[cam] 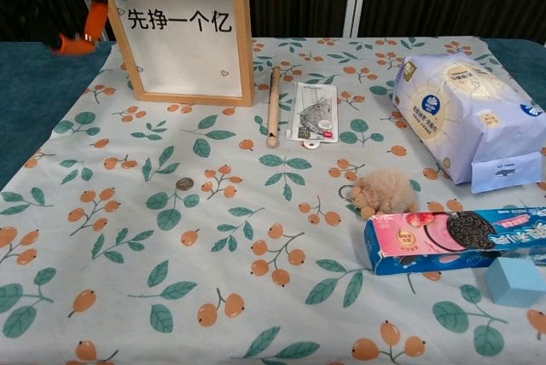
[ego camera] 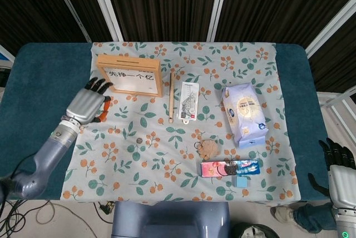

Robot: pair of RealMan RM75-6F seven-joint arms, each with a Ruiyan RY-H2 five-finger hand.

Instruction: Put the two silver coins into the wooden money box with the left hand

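From the head view we see our grey left hand [ego camera: 86,104] raised just left of the wooden-framed money box [ego camera: 129,75], fingers curled; whether they pinch anything, we cannot tell.

In the chest view, one small silver coin [cam: 184,183] lies on the floral cloth [cam: 256,297], the hand blurred at the top corner; any coin carried could miss the top slot.
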